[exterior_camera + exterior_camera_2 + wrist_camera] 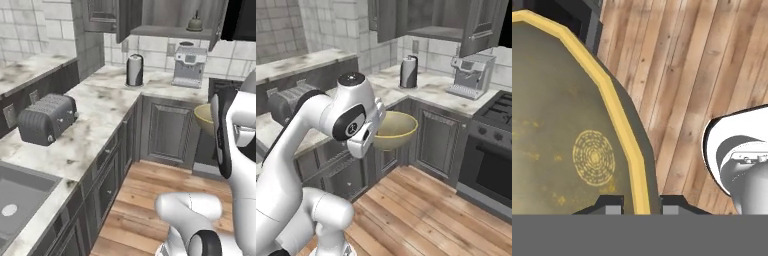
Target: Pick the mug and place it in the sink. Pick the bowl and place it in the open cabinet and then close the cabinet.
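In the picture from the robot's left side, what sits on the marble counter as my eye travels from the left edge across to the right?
Sink → toaster → paper towel roll → coffee machine, and then, off the counter and held up beside the arm, the yellowish bowl.

Bowl (395,130) up over floor (421,210), right of tabletop (95,115); toaster (46,119) on tabletop beyond sink (20,197); cabinet (165,20) far, above coffee machine (189,66).
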Controlling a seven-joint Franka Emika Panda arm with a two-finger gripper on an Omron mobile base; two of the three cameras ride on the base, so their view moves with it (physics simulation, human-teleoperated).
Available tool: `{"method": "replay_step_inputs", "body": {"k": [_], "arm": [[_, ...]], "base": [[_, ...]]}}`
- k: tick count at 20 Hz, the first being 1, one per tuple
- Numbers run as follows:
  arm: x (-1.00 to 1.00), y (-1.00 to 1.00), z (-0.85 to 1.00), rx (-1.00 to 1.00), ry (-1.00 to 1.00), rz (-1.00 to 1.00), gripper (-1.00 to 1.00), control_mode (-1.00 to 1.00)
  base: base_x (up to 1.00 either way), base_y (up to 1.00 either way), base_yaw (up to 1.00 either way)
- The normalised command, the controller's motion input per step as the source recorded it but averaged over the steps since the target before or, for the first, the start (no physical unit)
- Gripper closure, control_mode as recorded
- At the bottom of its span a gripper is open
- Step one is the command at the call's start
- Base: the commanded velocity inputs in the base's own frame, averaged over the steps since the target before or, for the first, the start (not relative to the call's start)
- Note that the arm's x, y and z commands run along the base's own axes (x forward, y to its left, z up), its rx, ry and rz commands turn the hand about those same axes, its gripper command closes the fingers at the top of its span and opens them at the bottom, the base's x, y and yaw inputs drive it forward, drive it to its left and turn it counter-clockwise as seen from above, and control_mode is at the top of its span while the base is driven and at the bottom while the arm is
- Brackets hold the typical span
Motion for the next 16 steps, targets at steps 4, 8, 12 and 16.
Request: {"method": "replay_step_inputs", "body": {"k": [4, 8, 12, 16], "arm": [[0.00, 0.00, 0.00, 0.00, 0.00, 0.00, 1.00, 1.00], [0.00, 0.00, 0.00, 0.00, 0.00, 0.00, 1.00, 1.00], [0.00, 0.00, 0.00, 0.00, 0.00, 0.00, 1.00, 1.00], [0.00, 0.00, 0.00, 0.00, 0.00, 0.00, 1.00, 1.00]], "base": [[0.76, -0.12, -0.06], [0.56, -0.12, -0.04], [0.28, 0.33, -0.13], [0.16, 0.14, -0.19]]}}
